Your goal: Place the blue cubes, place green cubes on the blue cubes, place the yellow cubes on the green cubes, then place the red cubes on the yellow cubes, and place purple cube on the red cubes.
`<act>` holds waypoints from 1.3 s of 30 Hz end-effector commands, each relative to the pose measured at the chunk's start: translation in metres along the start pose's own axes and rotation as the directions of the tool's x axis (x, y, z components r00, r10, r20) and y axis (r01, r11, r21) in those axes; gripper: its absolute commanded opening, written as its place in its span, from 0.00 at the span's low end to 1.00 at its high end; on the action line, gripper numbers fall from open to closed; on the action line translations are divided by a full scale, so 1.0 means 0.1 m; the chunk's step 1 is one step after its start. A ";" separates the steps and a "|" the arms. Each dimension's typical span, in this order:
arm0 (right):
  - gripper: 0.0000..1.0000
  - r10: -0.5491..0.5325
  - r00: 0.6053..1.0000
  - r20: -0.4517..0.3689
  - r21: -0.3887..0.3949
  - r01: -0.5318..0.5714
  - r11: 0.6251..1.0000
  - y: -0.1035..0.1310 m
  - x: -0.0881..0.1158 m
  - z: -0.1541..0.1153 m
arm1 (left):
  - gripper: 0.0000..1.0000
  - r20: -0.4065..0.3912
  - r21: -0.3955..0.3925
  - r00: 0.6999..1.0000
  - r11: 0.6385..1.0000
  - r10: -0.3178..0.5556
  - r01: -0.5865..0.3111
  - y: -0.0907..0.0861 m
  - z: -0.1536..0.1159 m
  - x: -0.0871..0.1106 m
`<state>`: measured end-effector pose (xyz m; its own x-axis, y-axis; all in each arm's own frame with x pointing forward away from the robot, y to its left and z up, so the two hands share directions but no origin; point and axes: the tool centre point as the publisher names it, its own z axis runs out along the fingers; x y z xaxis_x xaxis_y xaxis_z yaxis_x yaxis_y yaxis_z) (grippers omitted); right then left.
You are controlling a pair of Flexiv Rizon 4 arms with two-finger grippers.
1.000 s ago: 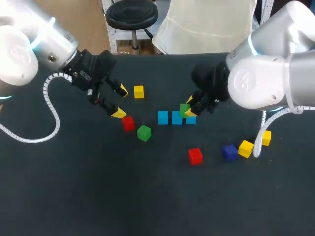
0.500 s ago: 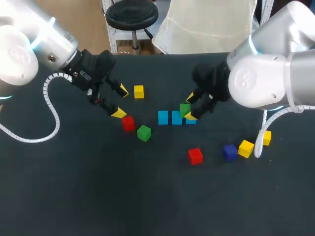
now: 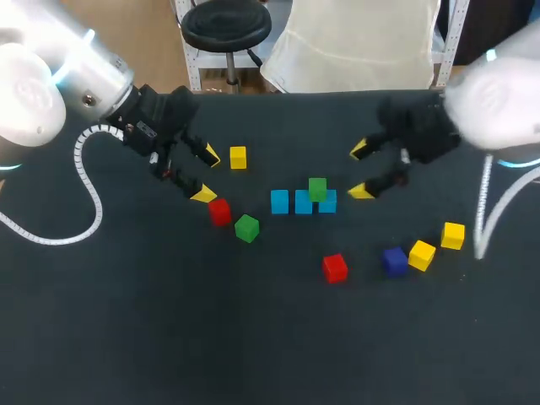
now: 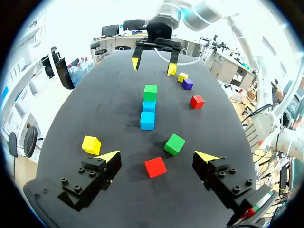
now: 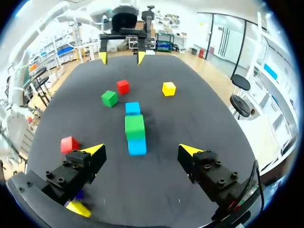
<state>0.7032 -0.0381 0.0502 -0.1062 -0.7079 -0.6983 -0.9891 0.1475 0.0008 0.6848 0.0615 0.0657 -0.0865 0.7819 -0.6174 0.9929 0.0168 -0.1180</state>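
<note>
The 3 blue cubes [image 3: 303,202] lie in a row in the middle of the tabletop [image 3: 169,337], side by side with small gaps between them. 1 green cube [image 3: 317,188] sits on top of the row, over its right part.

The right pincer [image 3: 360,170] hangs just to the right of the row. Its fingers are spread wide and hold nothing. The left pincer [image 3: 205,175] is well off to the left of the row, also spread wide with nothing in it.

A red cube [image 3: 219,211] lies just by one tip of the left pincer, and the second green cube [image 3: 246,228] lies near that red one. A yellow cube [image 3: 238,157] sits alone by the other tip.

Nearer the front, on the right side, lies the second red cube [image 3: 335,267]. Further right come 3 cubes close together — the purple cube [image 3: 394,261], then 2 more yellow cubes [image 3: 421,254].
</note>
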 end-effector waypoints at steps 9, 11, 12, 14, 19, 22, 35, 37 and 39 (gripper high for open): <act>1.00 -0.055 0.996 0.069 -0.059 0.059 0.996 0.01 0.36 -0.48 | 1.00 0.003 -0.001 1.000 1.000 0.003 -0.003 0.00 0.00 0.01; 1.00 -0.055 0.995 0.083 -0.063 0.060 0.996 0.01 0.39 -0.48 | 1.00 0.003 -0.001 1.000 1.000 0.003 -0.003 0.00 0.00 0.01; 1.00 -0.056 0.995 0.081 -0.065 0.061 0.996 0.01 0.40 -0.47 | 1.00 0.003 -0.001 1.000 1.000 0.003 -0.003 0.00 0.00 0.01; 1.00 -0.082 0.992 0.095 -0.077 0.090 0.993 0.02 0.40 -0.46 | 1.00 0.003 -0.001 1.000 1.000 0.003 -0.003 0.00 0.00 0.01; 1.00 -0.082 0.994 0.077 -0.091 0.089 0.992 0.02 0.39 -0.44 | 1.00 0.003 -0.001 1.000 1.000 0.003 -0.003 0.00 0.00 0.01; 1.00 -0.082 0.994 0.077 -0.091 0.089 0.992 0.02 0.39 -0.44 | 1.00 0.003 -0.001 1.000 1.000 0.003 -0.003 0.00 0.00 0.01; 1.00 -0.082 0.994 0.077 -0.091 0.089 0.992 0.02 0.39 -0.44 | 1.00 -0.234 0.332 0.724 0.753 0.649 -0.568 -0.51 0.04 -0.24; 1.00 -0.082 0.994 0.077 -0.091 0.089 0.992 0.02 0.39 -0.44 | 1.00 -0.284 0.378 0.663 0.716 0.693 -0.587 -0.55 0.08 -0.22; 1.00 -0.082 0.994 0.077 -0.091 0.089 0.992 0.02 0.39 -0.44 | 1.00 -0.284 0.378 0.663 0.716 0.693 -0.587 -0.55 0.08 -0.22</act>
<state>0.6915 -0.0953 0.0549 -0.0172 -0.6643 -0.7473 -0.9997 0.0228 0.0028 0.6264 0.0434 0.0760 0.3804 0.7928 -0.4762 0.9050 -0.4252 0.0150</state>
